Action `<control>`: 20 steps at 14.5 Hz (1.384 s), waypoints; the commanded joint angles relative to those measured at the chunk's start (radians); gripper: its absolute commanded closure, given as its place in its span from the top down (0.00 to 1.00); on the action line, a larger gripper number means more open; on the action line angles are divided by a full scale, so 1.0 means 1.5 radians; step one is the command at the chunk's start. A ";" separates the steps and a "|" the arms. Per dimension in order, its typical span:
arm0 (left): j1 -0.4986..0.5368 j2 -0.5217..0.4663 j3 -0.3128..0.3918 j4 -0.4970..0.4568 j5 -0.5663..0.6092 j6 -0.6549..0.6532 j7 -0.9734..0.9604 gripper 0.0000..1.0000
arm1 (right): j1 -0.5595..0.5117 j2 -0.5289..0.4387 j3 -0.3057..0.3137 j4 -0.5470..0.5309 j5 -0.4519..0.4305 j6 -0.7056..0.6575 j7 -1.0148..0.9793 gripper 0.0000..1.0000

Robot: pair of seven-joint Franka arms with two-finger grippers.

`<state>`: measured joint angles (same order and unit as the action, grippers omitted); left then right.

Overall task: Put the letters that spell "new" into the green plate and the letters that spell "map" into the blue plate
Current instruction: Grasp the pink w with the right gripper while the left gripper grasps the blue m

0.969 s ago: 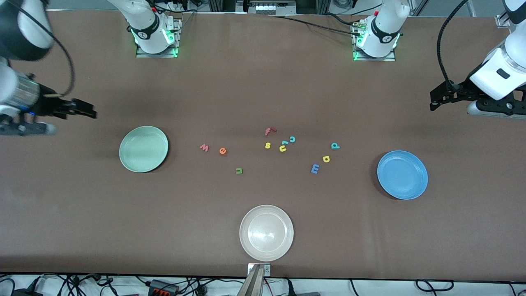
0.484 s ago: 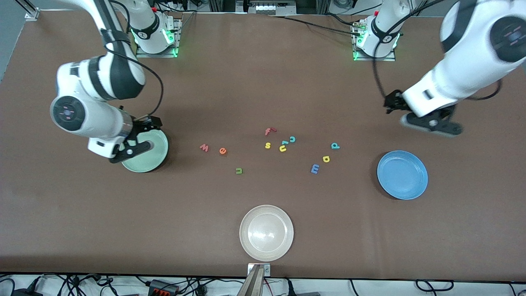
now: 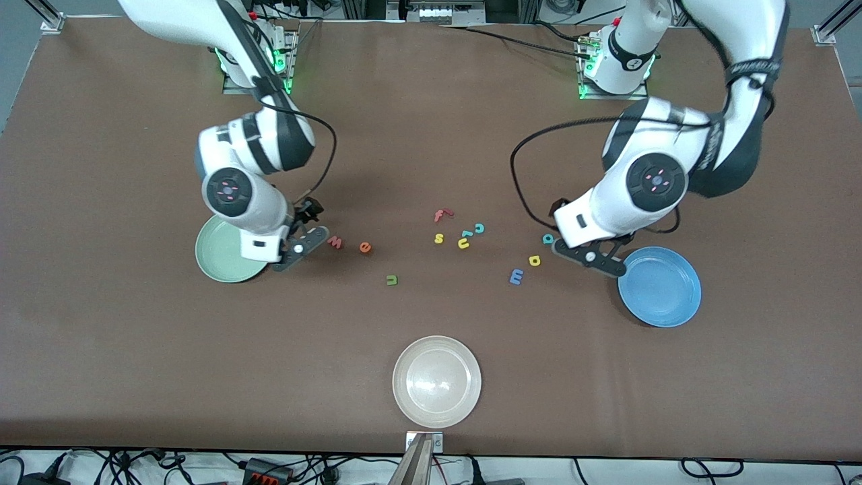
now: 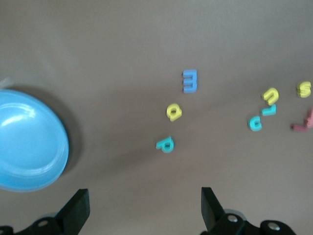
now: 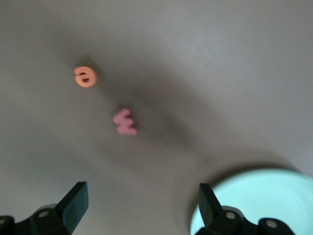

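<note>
Both end effectors, left [image 4: 142, 210] and right [image 5: 139, 208], gape wide, holding nothing.

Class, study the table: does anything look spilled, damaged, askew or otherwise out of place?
Nothing stands out. The foam letters lie loose on the table as expected, the teal p partly hidden under the left arm. The green plate, blue plate and beige plate sit flat and hold nothing.
</note>
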<state>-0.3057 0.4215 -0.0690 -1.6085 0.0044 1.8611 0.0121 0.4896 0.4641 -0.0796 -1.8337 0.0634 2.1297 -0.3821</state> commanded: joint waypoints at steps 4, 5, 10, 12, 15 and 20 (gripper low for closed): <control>-0.041 0.087 0.003 0.003 0.004 0.157 -0.012 1.00 | 0.040 0.061 -0.007 0.006 0.002 0.080 -0.082 0.71; -0.050 0.094 0.003 -0.013 0.004 0.189 -0.027 1.00 | 0.046 0.070 -0.007 0.006 0.003 0.093 -0.096 0.69; -0.073 0.137 0.004 -0.096 0.010 0.370 -0.047 1.00 | 0.049 0.086 -0.007 0.006 0.000 0.117 -0.141 0.66; -0.078 0.156 0.004 -0.102 0.010 0.415 -0.047 1.00 | 0.054 0.094 -0.007 0.006 -0.001 0.130 -0.141 0.66; -0.076 0.177 0.004 -0.098 0.010 0.446 -0.040 1.00 | 0.056 0.106 -0.007 0.005 -0.003 0.139 -0.147 0.66; -0.079 0.195 0.004 -0.099 0.011 0.458 -0.041 0.50 | 0.057 0.109 -0.008 0.001 -0.004 0.140 -0.152 0.62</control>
<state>-0.4128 0.7097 -0.0701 -1.7555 0.0045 2.5329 -0.0454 0.5624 0.6231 -0.0811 -1.8327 0.0606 2.3319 -0.5923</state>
